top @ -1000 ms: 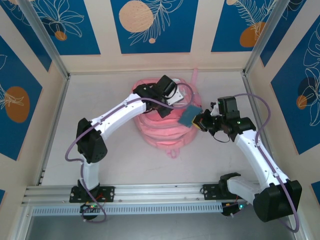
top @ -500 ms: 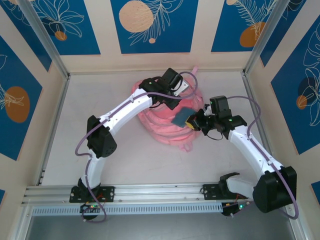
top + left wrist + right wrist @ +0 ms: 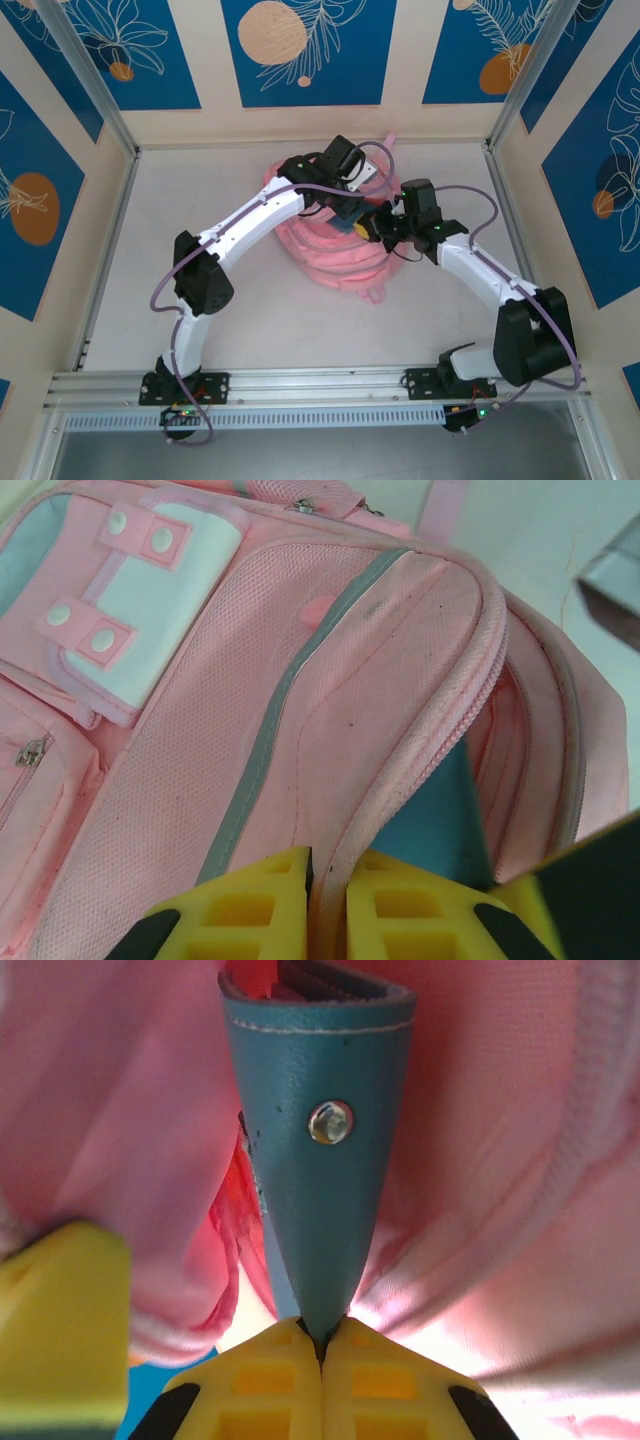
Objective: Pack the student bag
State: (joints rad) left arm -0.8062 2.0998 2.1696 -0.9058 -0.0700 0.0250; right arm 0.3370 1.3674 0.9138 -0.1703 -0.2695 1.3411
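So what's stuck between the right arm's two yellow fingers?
A teal leather pouch, pinched by the right gripper, with the student bag around it; the right wrist view shows it.

We find the mouth of the student bag [image 3: 335, 265] crowded: the left gripper [image 3: 328, 900] pinches its zip edge, and the right gripper [image 3: 322, 1345] holds a teal pouch [image 3: 315, 1160] in the gap. Bare table [image 3: 180, 190] lies open either side of it.

No readable text, labels, brands, numbers or signs, none legible on the bag [image 3: 330, 730], none on the far wall panels [image 3: 330, 60], which carry only leaf and circle drawings.
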